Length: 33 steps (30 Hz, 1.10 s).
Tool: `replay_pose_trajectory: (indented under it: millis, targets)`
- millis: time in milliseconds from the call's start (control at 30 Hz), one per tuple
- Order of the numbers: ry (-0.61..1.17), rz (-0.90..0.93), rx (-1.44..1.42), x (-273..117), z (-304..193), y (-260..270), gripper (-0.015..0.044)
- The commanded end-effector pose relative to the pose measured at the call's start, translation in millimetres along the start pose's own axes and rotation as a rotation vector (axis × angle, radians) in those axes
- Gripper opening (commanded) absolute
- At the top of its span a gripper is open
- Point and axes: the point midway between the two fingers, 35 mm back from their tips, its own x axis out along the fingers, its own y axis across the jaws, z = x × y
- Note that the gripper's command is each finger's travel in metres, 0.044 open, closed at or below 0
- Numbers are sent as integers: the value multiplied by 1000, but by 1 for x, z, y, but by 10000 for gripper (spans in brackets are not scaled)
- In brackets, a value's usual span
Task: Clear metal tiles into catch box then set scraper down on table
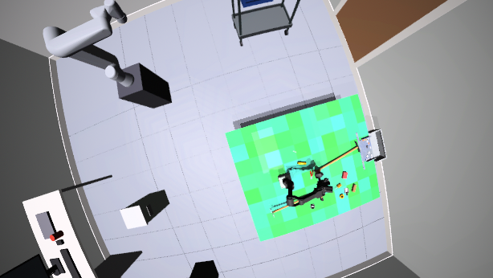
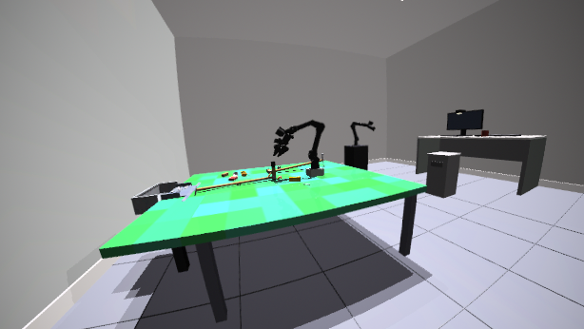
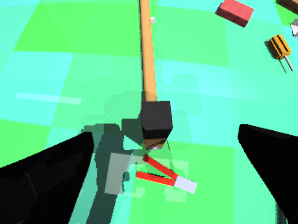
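Note:
The long scraper's wooden handle (image 1: 339, 157) (image 2: 233, 183) (image 3: 148, 60) lies along the table, its blade end at the near edge of the steel plate (image 2: 186, 191). A black upright grip block (image 2: 273, 172) (image 3: 157, 116) stands at the handle's near end. My gripper (image 2: 278, 154) (image 3: 166, 135) is open and empty, above the table near this block; in the wrist view the block shows between the fingers, lower than them. Small metal tiles (image 1: 367, 146) show on the plate, too small to count. The catch box (image 1: 378, 145) (image 2: 144, 204) is at the plate's far end; its contents are unclear.
Red-handled snips (image 3: 185, 184) lie just beside the grip block. A red block (image 1: 344, 175) (image 3: 235, 12) and a striped orange item (image 3: 279, 47) lie to the right. A yellow block (image 1: 301, 163) (image 2: 295, 179) and a second thin stick (image 1: 279, 210) lie near the arm's base.

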Motion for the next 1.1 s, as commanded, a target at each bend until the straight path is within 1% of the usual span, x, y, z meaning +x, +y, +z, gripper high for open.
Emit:
replay_pose_trajectory:
  millis: [0, 233, 433, 1067]
  targets:
    - [7, 6, -5, 11, -12, 1, 440]
    - [7, 6, -5, 26, -23, 2, 440]
    - [7, 6, -5, 30, -23, 2, 440]
    - [6, 6, -5, 61, -20, 1, 440]
